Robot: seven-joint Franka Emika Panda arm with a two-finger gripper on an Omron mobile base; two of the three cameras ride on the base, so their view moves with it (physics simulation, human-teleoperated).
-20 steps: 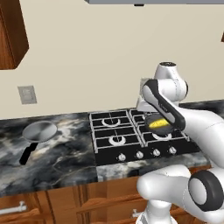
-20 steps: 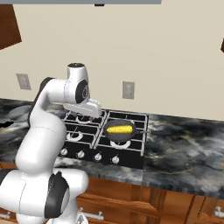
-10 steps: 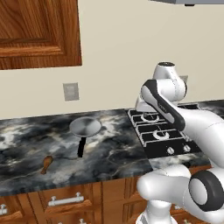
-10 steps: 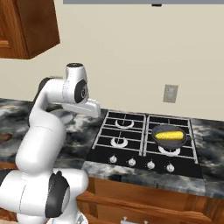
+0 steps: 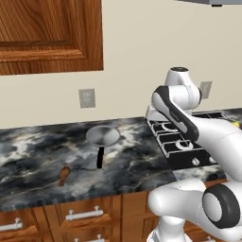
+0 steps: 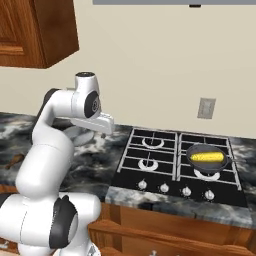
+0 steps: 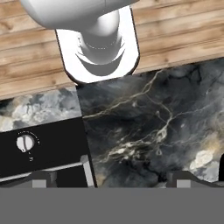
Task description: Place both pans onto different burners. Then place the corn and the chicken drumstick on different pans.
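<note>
Corn [image 6: 207, 157] sits in the darker pan [image 6: 206, 160] on the near right burner, cob lying crosswise, left to right. Your base has rolled left over the last second, so the cooktop [image 5: 182, 142] has slid to the right edge. Silver pan [image 5: 103, 136] is still on the bench [image 5: 33, 156], handle pointing toward you; drumstick [image 5: 63, 174] lies near the front edge, running front to back. End effector: it's spread.
</note>
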